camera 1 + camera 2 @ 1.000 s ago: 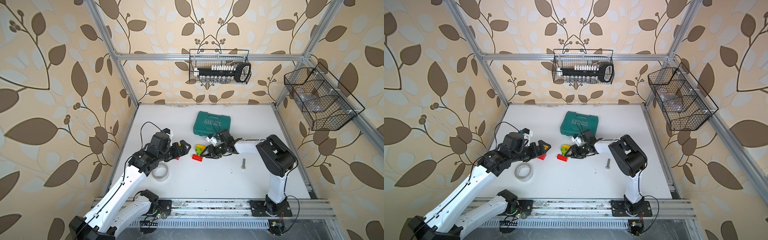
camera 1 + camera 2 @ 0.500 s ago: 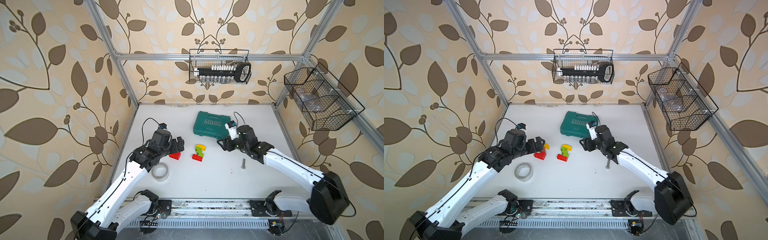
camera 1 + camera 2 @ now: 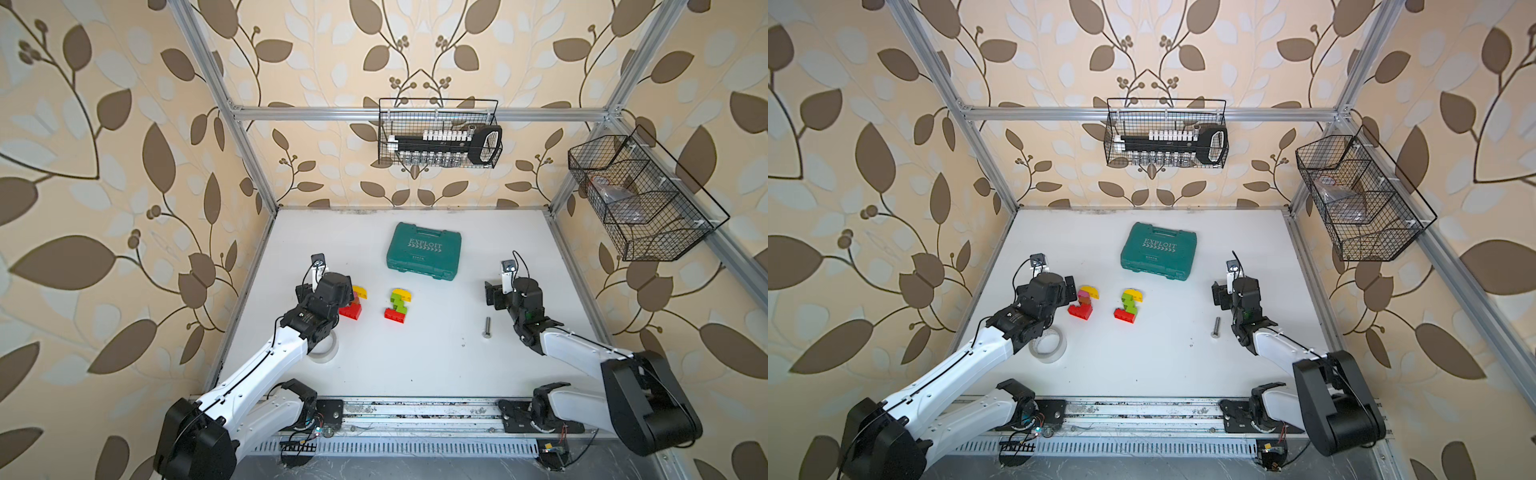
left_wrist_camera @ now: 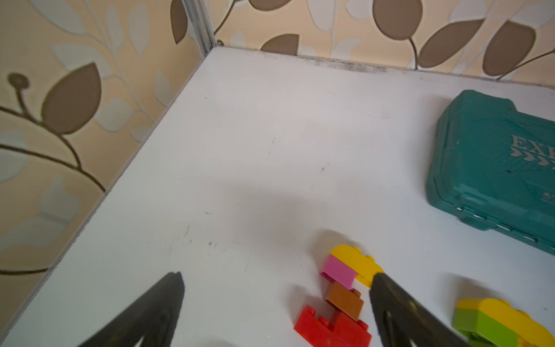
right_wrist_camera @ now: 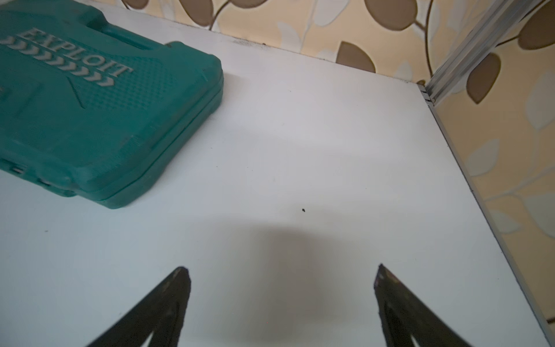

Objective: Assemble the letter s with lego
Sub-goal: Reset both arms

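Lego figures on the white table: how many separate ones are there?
2. One lego figure lies mid-table near the green case; the other lies beside the left gripper. The gripper may hide more.

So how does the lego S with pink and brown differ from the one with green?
The pink-and-brown lego S has pink and brown middle bricks; the green lego S has green ones. The first lies beside the left end effector; the second lies apart from it. Both have yellow tops, red bases.
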Action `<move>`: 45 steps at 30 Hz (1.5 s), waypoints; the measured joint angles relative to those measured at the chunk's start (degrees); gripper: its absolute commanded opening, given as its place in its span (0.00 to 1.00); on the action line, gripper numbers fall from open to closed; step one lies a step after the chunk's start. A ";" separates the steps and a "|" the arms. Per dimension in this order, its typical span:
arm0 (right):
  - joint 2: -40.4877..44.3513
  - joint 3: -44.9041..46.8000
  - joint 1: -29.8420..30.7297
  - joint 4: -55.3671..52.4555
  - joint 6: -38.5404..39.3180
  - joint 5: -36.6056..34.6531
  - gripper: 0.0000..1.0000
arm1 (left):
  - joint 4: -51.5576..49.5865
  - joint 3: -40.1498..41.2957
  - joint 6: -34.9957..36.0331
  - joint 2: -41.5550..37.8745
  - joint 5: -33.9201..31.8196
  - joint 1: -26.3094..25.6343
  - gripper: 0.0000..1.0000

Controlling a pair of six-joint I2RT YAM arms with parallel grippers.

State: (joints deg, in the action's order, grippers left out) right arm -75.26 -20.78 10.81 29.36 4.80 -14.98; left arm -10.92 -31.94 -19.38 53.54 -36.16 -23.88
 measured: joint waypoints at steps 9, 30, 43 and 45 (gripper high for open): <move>-11.06 0.17 -9.09 14.73 -3.34 4.98 0.99 | 25.29 16.04 5.51 1.22 -6.27 8.52 0.99; -11.17 0.13 -9.44 16.74 -5.25 7.52 0.99 | 53.13 11.82 14.36 32.70 18.12 20.87 0.99; -11.17 0.13 -9.44 16.74 -5.25 7.54 0.99 | 53.11 11.82 14.62 32.70 19.32 20.87 0.99; -11.17 0.13 -9.44 16.74 -5.25 7.54 0.99 | 53.11 11.82 14.62 32.70 19.37 20.87 0.99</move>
State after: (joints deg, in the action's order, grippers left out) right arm -86.43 -20.64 1.37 46.11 -0.45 -7.44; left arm 42.19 -20.12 -4.75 86.24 -16.80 -3.01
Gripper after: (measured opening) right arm 0.988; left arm 0.989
